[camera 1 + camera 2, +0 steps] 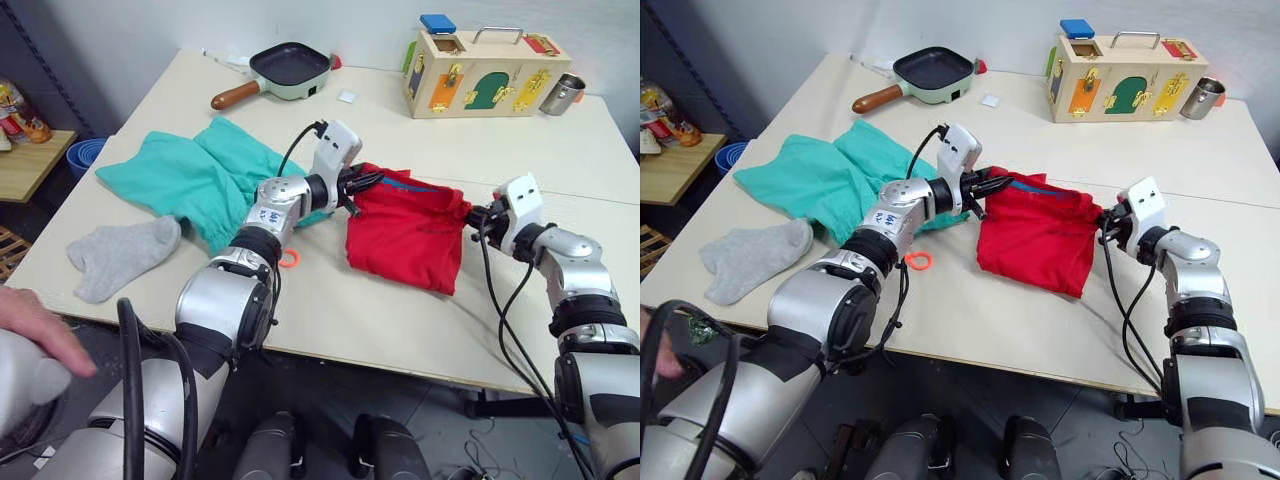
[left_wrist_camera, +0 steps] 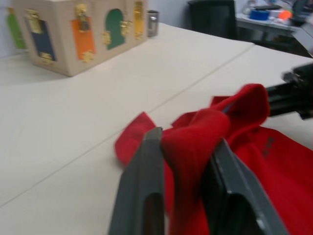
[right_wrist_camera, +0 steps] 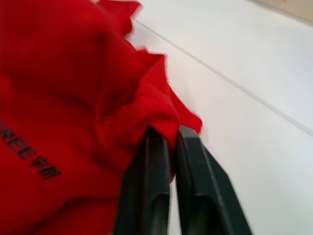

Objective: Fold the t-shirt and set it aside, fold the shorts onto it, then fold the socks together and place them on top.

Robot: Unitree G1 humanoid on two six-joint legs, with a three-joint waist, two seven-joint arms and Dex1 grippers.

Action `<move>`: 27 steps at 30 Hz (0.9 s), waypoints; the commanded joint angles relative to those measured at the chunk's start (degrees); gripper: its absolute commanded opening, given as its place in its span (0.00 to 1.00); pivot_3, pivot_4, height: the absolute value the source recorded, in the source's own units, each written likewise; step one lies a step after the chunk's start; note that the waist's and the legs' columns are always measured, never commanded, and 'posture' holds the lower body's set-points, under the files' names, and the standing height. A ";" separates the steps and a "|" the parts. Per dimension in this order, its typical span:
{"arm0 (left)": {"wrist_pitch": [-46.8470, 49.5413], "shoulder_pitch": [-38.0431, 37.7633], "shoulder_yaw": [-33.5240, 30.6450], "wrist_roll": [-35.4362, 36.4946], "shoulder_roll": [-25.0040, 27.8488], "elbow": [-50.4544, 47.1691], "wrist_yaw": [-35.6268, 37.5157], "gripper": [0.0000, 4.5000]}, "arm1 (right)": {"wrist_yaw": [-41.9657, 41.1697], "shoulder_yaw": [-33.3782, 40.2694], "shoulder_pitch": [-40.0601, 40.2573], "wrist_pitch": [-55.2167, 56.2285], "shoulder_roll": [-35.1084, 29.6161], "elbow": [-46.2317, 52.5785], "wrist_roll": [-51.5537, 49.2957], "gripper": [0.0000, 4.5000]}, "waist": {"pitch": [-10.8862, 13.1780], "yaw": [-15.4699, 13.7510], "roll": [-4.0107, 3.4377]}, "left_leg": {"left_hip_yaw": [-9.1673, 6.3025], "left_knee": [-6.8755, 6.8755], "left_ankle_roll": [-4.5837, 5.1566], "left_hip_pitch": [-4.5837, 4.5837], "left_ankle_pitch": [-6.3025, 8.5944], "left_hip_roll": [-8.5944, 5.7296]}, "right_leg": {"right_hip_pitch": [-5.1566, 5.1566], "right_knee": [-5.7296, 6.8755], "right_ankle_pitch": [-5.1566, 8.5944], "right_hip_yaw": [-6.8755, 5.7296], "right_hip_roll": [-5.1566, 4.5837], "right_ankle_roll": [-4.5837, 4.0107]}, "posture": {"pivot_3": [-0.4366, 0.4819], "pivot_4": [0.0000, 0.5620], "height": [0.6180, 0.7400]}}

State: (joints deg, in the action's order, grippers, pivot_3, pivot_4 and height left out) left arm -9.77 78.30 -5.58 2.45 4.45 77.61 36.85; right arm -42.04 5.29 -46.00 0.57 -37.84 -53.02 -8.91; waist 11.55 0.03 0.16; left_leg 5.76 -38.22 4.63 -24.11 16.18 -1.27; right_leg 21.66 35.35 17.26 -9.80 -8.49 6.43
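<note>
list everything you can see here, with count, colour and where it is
t-shirt: 1, red, mid table, partly folded, held at both sides
shorts: 1, teal, table's left part
orange drawstring loop: 1, by the shorts near the front edge
socks: grey, front left of table; count unclear
frying pan: 1, pale green, brown handle, far side
wooden latch box: 1, coloured doors, far right
metal cup: 1, silver, right of the box
table: 1, cream
person's hand: 1, front left edge
left gripper: shut on the t-shirt
right gripper: shut on the t-shirt
</note>
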 commanded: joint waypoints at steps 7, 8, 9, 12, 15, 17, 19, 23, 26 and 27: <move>-6.50 -0.36 -3.16 -0.10 6.44 -2.73 -0.38 0.88 | -0.11 5.33 4.16 2.03 -6.53 9.06 -1.51 0.85 | 0.00 0.15 0.00 | 0.01 0.01 -0.02 0.02 -0.01 -0.01 | 0.00 0.00 0.00 0.03 0.01 0.00 | 0.48 0.27 1.00; -7.62 -1.08 -2.90 0.01 7.05 -3.36 2.46 0.94 | -0.98 5.94 4.63 2.03 -6.98 10.34 -2.10 0.92 | 0.00 0.14 -0.01 | 0.01 0.02 -0.02 0.03 -0.01 -0.01 | 0.00 0.00 0.00 0.03 0.01 0.00 | 0.48 0.27 1.00; -8.35 -1.57 -2.74 0.09 7.40 -3.75 4.42 1.00 | -1.57 6.40 5.00 1.90 -7.22 11.28 -2.48 1.00 | 0.00 0.15 -0.01 | 0.02 0.02 -0.03 0.03 -0.01 -0.01 | 0.00 0.00 0.00 0.03 0.02 0.00 | 0.48 0.27 1.00; -12.21 -5.31 -0.14 -0.42 8.88 -7.08 16.33 1.00 | -11.93 7.18 9.16 2.56 -7.54 20.19 -7.99 1.00 | 0.00 -0.02 -0.01 | 0.05 0.01 -0.03 0.03 -0.02 -0.02 | 0.00 0.00 0.00 0.03 0.02 0.00 | 0.48 0.27 1.00; -18.67 -12.78 5.48 -1.40 11.12 -14.68 31.61 1.00 | -25.35 4.74 18.04 2.05 -9.51 35.35 -13.01 1.00 | -0.03 0.04 -0.05 | 0.04 0.07 -0.03 0.04 -0.01 -0.04 | 0.00 -0.05 0.00 0.03 0.03 0.00 | 0.48 0.27 1.00; -20.12 -16.39 7.76 -1.31 12.04 -18.93 34.94 1.00 | -28.34 2.79 22.40 4.20 -10.59 40.68 -11.75 1.00 | -0.03 0.02 -0.05 | 0.08 0.07 -0.05 0.05 0.00 -0.04 | 0.02 -0.05 0.00 -0.02 0.06 0.00 | 0.48 0.27 1.00; -20.67 -19.29 9.58 -1.62 12.21 -22.25 35.52 1.00 | -28.32 1.60 25.55 4.21 -10.16 44.34 -10.89 1.00 | -0.03 -0.06 -0.04 | 0.11 0.00 -0.04 0.04 0.01 -0.04 | 0.02 -0.05 0.00 -0.04 0.05 0.01 | 0.48 0.27 1.00; -19.85 -22.64 12.57 -3.38 10.14 -25.68 31.92 1.00 | -25.06 -1.31 28.84 6.62 -8.37 45.72 -6.04 1.00 | -0.03 -0.36 -0.04 | -0.01 -0.47 0.03 0.04 0.00 -0.03 | -0.10 0.16 -0.06 0.18 -0.04 0.08 | 0.48 0.27 1.00; -20.20 -22.54 14.80 -5.51 7.80 -25.21 28.13 1.00 | -21.81 -2.25 28.45 8.20 -6.93 43.72 -3.18 1.00 | -0.03 -0.51 -0.04 | -0.05 -0.71 0.09 0.03 0.06 -0.04 | -0.14 0.23 -0.09 0.26 -0.08 0.13 | 0.48 0.27 1.00; -20.74 -22.11 15.57 -6.68 7.02 -24.12 26.15 1.00 | -20.60 -2.53 28.02 8.98 -6.35 42.74 -2.06 1.00 | -0.03 -0.54 -0.04 | -0.04 -0.72 0.10 0.03 0.07 -0.04 | -0.14 0.24 -0.10 0.27 -0.08 0.14 | 0.48 0.27 1.00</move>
State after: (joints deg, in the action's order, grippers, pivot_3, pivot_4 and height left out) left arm -29.58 55.39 8.92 -2.77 12.26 54.19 65.89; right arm -64.79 2.32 -17.09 7.76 -44.17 -9.71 -12.20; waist 11.53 -0.51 0.11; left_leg 5.71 -38.95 4.73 -24.09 16.25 -1.30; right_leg 21.52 35.60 17.16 -9.52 -8.57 6.57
